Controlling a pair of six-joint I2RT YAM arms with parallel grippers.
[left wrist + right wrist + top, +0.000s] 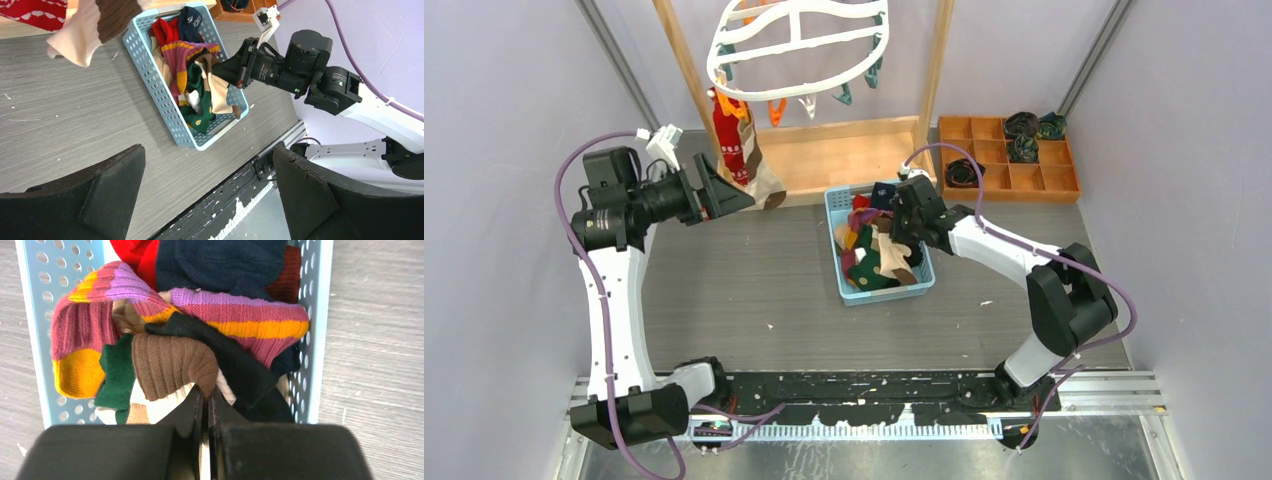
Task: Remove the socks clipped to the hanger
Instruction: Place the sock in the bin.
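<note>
Top external camera: we see the left gripper (pixel 724 192) raised, fingers spread wide, beside a red patterned fabric sock (pixel 730 140) clipped to the white oval plastic hanger (pixel 714 62). The right gripper (pixel 911 222) dips, fingers pressed together, into the sock-filled pale-blue perforated plastic basket (pixel 889 295).

Left fingers (pixel 100 200) spread wide, right fingers (pixel 186 416) pressed together.
</note>
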